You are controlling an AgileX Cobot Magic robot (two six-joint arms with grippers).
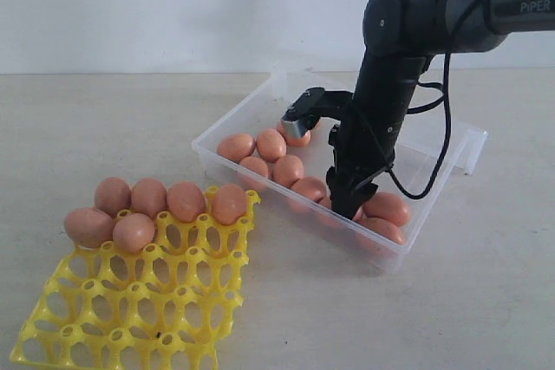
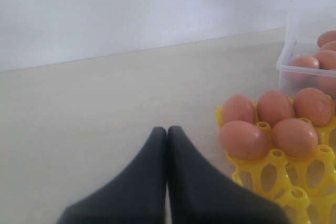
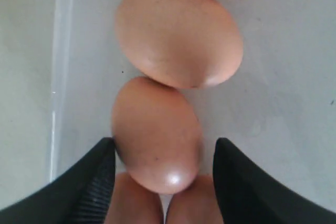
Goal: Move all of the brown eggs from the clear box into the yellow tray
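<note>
You are a bit over a third of the way through, going by what shows. Six brown eggs (image 1: pixel 186 201) already sit in the yellow tray (image 1: pixel 130 318) at about 7 o'clock in the exterior view: four along its far row and two in the next row at its 9 o'clock end. The other cups are bare.

The clear box (image 1: pixel 425 149) lies around 3 o'clock from the tray's far corner. At least eight eggs (image 1: pixel 270 144) are visible in it, strung from its 10 o'clock end down to its 5 o'clock corner. The arm hides part of the floor, so there may be one or two more.

Your right gripper (image 1: pixel 349 199) is down inside the box near the 5 o'clock end, with its jaws spread. In the right wrist view one egg (image 3: pixel 156 135) lies between the fingers (image 3: pixel 94 182). One finger is at or just beside the shell and the other stands clear of it, so nothing is pinched yet. This egg touches its neighbours on both ends — expect them to roll as it lifts.

Your left gripper (image 2: pixel 167 130) has its fingers pressed together on nothing. It is held up, nearly level, well back from the tray's filled corner and has no part in this step.
</note>
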